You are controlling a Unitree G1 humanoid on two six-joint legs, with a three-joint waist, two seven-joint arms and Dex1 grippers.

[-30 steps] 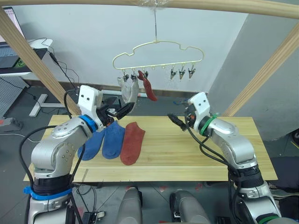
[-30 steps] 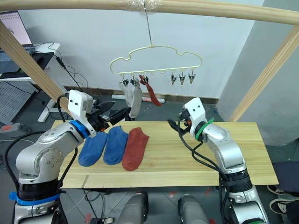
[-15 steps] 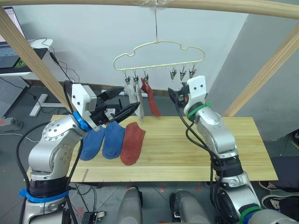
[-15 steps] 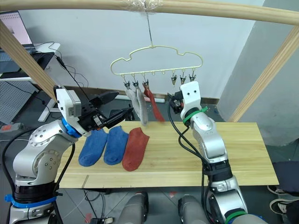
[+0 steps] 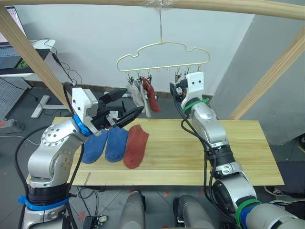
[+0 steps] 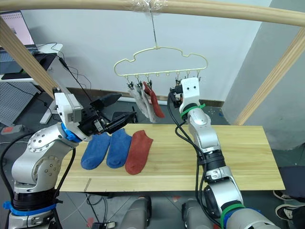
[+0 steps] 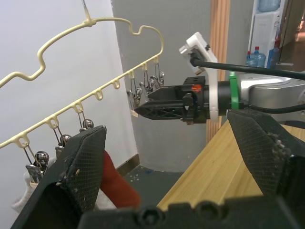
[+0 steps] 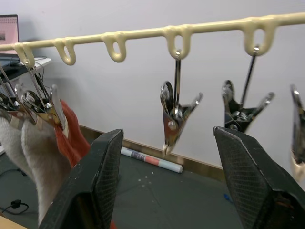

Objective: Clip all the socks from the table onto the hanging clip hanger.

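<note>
Left gripper (image 5: 125,109): black fingers spread apart and empty, raised over the table's far left part, pointing toward the hung socks; I judge it waits between socks.
Socks on table: two blue ankle socks (image 5: 106,144) and one rust-red ankle sock (image 5: 134,145) lie flat, side by side, on the left half of the long light wooden plank table (image 5: 228,152), toes toward the near edge, within the left arm's reach.
Clip hanger: the thin pale-yellow wire hanger (image 5: 163,53) hangs by its hook from the round wooden bar (image 5: 228,5) above the table's far edge.
Hanger contents: its three leftmost clips hold two light grey socks (image 5: 138,95) and a rust-red hung sock (image 5: 150,94); three metal clips (image 8: 175,112) to the right hang bare.
Right gripper (image 8: 174,186): fingers partly open, holding nothing, lifted just under the first bare clip, probably to pinch it open for the next sock.
</note>
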